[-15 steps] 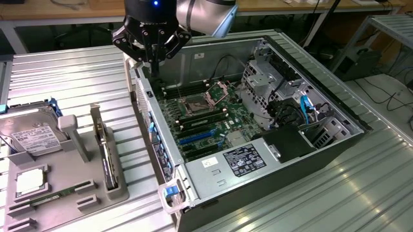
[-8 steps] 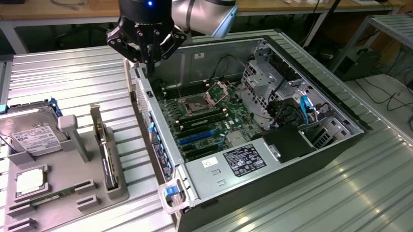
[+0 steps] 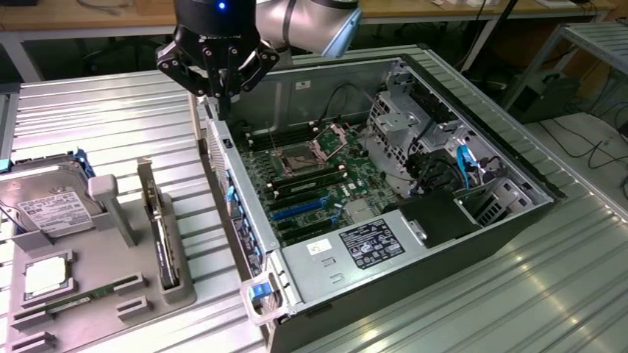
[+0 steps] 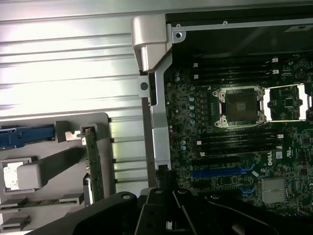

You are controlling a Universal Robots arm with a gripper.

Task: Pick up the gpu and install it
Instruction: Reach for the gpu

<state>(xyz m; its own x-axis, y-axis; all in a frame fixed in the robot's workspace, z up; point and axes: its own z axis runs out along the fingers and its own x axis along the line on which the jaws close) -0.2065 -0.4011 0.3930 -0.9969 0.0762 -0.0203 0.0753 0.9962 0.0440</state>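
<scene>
Sitting open on the table (image 3: 98, 110), the one computer case (image 3: 294, 92) is neighbouring one grey holder (image 3: 98, 261), just beside it on the exterior view's left, which is carrying one hard drive (image 3: 44, 206) and, nearer the case, the one gpu (image 3: 160, 228) standing on edge. The one tool (image 3: 223, 103) is hovering above the case's wall on that side, closed tight and holding nothing. By my judgement the pick-up is not yet made and is calling for the tool opening over the gpu's top edge.

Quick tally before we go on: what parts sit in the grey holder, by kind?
gpu: 1
hard drive: 1
processor chip: 1
memory stick: 1
Total: 4
</scene>
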